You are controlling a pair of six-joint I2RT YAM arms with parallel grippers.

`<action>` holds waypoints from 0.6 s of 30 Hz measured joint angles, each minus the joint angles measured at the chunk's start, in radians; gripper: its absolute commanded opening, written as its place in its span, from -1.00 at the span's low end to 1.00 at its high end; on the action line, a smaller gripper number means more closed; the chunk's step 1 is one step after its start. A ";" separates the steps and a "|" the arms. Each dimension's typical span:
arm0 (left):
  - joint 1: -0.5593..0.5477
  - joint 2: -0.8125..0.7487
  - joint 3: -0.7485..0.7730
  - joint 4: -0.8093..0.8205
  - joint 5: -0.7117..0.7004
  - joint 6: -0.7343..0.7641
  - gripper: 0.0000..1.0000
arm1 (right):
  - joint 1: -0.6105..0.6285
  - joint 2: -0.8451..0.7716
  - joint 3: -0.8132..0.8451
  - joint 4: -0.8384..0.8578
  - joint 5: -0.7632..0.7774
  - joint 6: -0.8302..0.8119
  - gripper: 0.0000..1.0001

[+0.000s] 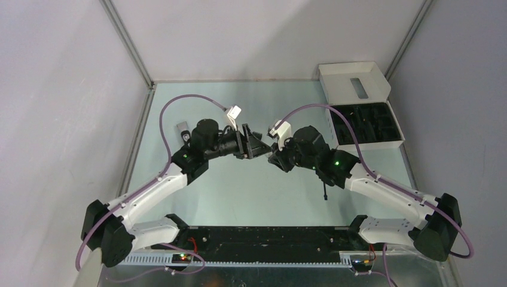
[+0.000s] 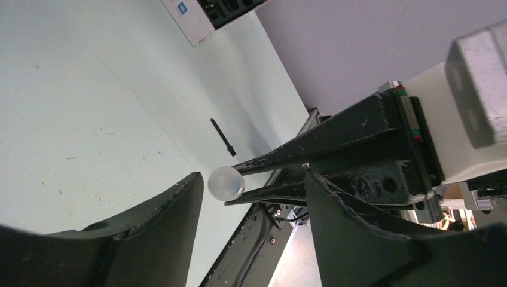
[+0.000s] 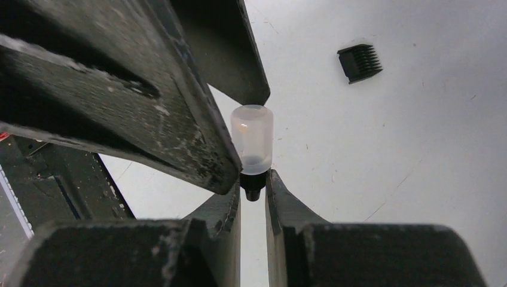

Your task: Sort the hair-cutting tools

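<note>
Small bottle [image 3: 252,140], translucent cap over a black neck, is up off the table at mid-table, well left of the white box [image 1: 341,89] and nearer the bases. R gripper [image 3: 253,182] is clenched on the black neck, cap sticking out past its fingertips. L gripper [image 2: 251,182] meets it head-on w/ jaws spread, one either side of the cap. I see a clear gap on one side, so no grip there. Thin stick brush [image 2: 222,136] lies flat on the table, nearer the bases than the box and a bit left of it. Comb attachment [image 3: 359,62] lies on the table beyond the bottle in R wrist view; can't place it vs the box. Hair clipper [image 1: 183,131] sits far left of the box, just beside the L arm.
</note>
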 measured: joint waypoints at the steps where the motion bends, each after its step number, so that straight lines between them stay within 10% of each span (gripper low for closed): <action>1: -0.002 0.007 0.001 0.000 0.002 -0.002 0.32 | 0.002 0.000 0.000 0.000 0.000 0.001 -1.00; 18: -0.006 0.046 0.001 -0.030 -0.005 -0.017 -0.58 | 0.016 -0.005 0.000 0.000 0.035 0.026 -1.00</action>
